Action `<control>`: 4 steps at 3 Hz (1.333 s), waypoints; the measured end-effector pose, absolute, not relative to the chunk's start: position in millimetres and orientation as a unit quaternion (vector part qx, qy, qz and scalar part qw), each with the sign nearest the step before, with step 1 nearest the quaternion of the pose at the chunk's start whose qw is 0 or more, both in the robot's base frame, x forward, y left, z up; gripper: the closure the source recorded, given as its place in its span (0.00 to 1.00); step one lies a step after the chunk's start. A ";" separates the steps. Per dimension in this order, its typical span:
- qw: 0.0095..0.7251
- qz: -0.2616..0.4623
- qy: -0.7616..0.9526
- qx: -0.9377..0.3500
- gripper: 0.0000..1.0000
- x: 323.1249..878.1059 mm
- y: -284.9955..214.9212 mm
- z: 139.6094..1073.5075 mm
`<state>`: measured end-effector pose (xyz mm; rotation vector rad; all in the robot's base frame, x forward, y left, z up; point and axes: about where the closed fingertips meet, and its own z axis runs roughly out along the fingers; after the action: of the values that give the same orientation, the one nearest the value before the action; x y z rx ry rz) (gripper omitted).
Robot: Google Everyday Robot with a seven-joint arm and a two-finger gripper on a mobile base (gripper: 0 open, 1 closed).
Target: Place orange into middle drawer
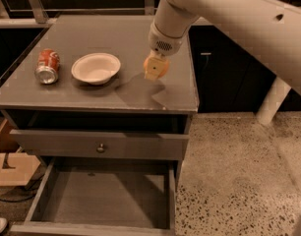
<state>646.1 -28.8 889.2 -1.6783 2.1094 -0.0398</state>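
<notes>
The orange (162,66) is held between the pale fingers of my gripper (155,69), a little above the right part of the cabinet top (140,33); its shadow lies on the top just below and to the left. The gripper hangs from the big white arm that comes in from the upper right. The middle drawer (47,193) is pulled open at the bottom of the view, wide and shallow, with a plain grey floor and nothing in it. It lies below and in front of the gripper.
A white bowl (95,68) and a red soda can (47,66) lying on its side sit on the left of the cabinet top. A shut drawer front with a round knob (101,148) is above the open drawer. Speckled floor lies to the right.
</notes>
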 end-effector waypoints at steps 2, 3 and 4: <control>0.249 -0.034 0.766 -0.592 1.00 607.3 -31.3 912.8; 0.243 -0.025 0.769 -0.591 1.00 583.7 -27.4 904.9; 0.227 -0.014 0.771 -0.595 1.00 539.2 -22.7 896.8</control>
<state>539.2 -22.7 896.8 -1.6392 2.1242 -0.0388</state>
